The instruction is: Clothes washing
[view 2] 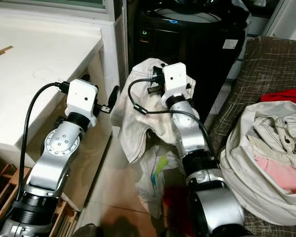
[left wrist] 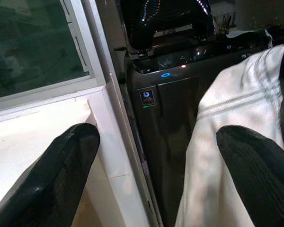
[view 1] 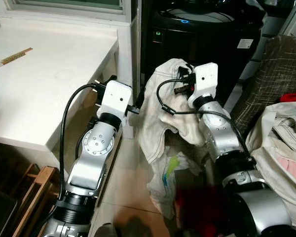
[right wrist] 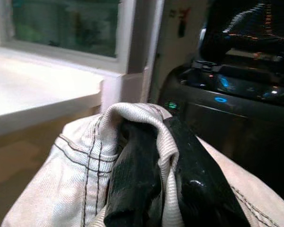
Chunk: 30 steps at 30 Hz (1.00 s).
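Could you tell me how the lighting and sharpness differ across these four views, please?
Left eye view: the white counter is overexposed, the washing machine dark. Left wrist view: the open left claw is soft, near the pale garment. Right wrist view: the right claw is sharp, the counter washed out.

A white counter (view 1: 49, 84) fills the upper left, a wooden ruler (view 1: 10, 59) lying on it; beige floor tiles (view 1: 130, 182) sit lower centre.

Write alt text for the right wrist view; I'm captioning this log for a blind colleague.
The right gripper is shut on an off-white garment, a stitched fold of cloth pinched between its black fingers. Behind stand a black washing machine with blue lights and a white counter under a window.
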Available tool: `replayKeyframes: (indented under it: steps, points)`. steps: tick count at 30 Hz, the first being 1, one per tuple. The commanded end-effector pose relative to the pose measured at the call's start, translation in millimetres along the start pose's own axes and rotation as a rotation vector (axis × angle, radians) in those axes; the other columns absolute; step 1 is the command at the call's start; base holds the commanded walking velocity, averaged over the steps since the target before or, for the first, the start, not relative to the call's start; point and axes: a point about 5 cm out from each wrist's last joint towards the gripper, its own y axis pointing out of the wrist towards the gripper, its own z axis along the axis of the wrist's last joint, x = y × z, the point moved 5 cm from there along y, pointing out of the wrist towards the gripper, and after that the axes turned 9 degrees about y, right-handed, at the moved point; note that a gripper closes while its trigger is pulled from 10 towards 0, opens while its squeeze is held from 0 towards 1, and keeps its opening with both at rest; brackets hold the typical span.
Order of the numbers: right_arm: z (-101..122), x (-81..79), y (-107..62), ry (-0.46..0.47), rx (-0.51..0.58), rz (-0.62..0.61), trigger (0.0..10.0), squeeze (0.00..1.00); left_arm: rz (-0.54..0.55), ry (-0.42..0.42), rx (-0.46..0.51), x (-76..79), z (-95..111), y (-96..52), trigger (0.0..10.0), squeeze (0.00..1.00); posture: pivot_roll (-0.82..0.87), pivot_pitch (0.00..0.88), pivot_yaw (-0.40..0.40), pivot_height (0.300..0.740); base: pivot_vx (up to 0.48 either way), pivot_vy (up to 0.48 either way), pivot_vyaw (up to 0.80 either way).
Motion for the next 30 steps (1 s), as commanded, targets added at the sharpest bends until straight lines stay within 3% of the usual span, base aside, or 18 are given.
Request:
replayKeyframes:
  steps: [1,5,25,30]
  points:
    - [15,-6.4,3.9,-0.015,0.051,0.030,10.0,0.00,0.027,-0.019,-0.002,-4.3,2,-0.3,10.0,0.00,0.01,0.037,-0.036,0.740,0.000,0.000,0.00]
    - [17,-1.3,4.9,-0.011,0.053,0.019,10.0,0.00,0.016,-0.021,0.011,2.0,6,-0.9,10.0,0.00,0.02,0.036,-0.042,0.740,0.000,0.000,0.00]
    - [15,-4.4,8.7,-0.013,0.050,0.003,10.0,0.00,0.016,0.004,0.023,-5.5,7,3.9,10.0,0.00,0.03,0.000,-0.027,0.740,0.000,0.000,0.00]
    - [20,5.1,10.0,-0.039,0.051,-0.026,10.0,0.00,-0.001,0.007,0.032,-5.9,7,8.0,10.0,0.00,0.01,0.000,-0.026,0.740,0.000,0.000,0.00]
